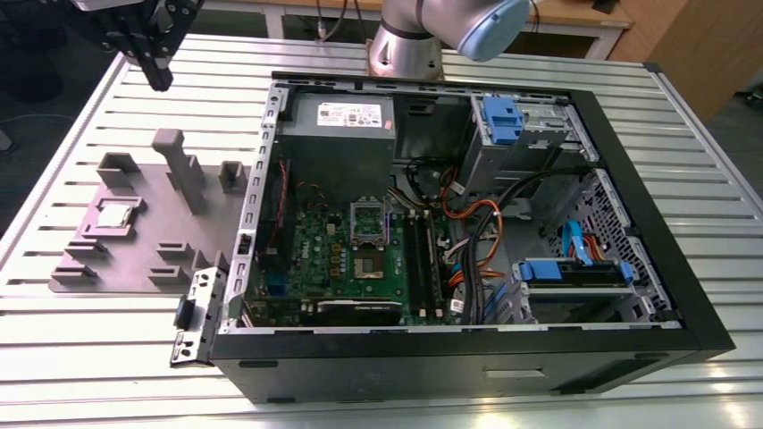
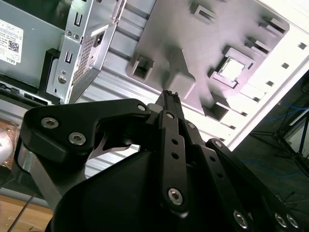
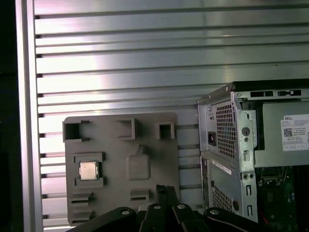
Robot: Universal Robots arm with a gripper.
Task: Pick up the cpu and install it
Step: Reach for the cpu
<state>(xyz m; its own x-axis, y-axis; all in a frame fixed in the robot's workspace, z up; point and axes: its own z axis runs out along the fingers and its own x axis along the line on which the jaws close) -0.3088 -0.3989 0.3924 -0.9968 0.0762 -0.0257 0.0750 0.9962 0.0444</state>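
End effector [image 1: 159,80] high above the slatted table [image 1: 71,357], well apart from the cpu [image 1: 113,215]. Its 2 fingers are pressed together, nothing between them. Cpu lies flat in a square recess of the grey fixture plate [image 1: 138,255], at the exterior view's left of the open computer case [image 1: 477,357].

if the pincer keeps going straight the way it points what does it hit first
The pincer would probably meet the grey holder plate, near its raised middle block. The cpu sits in its pocket off to one side. Depth is unclear.
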